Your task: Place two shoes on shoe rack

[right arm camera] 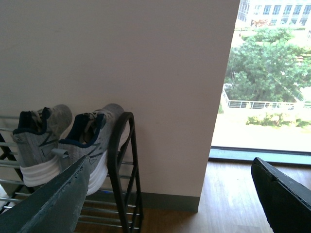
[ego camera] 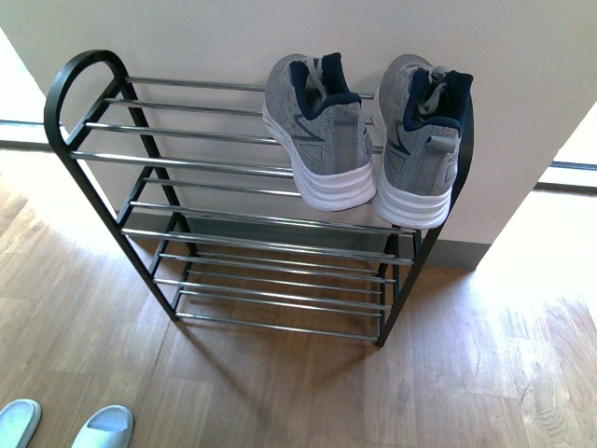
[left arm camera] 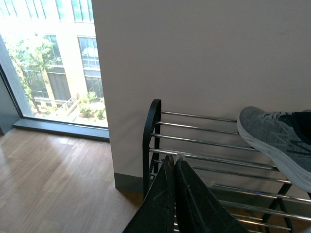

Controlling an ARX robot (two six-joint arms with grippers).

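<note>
Two grey knit sneakers with white soles stand side by side on the top shelf of the shoe rack (ego camera: 187,166), at its right end: one (ego camera: 319,131) towards the middle, the other (ego camera: 418,140) by the right frame. Their heels point out over the front rod. In the right wrist view both sneakers (right arm camera: 41,141) (right arm camera: 92,141) show beside the rack's black end frame (right arm camera: 121,170). My right gripper (right arm camera: 170,194) is open and empty, off the rack's right end. My left gripper (left arm camera: 174,160) is shut on nothing, in front of the rack's left half (left arm camera: 194,141). One sneaker (left arm camera: 277,141) shows there.
Two pale blue slides (ego camera: 19,420) (ego camera: 103,429) lie on the wooden floor at the near left. The rack stands against a beige wall (ego camera: 280,37). Floor-length windows (right arm camera: 267,77) flank the wall on both sides.
</note>
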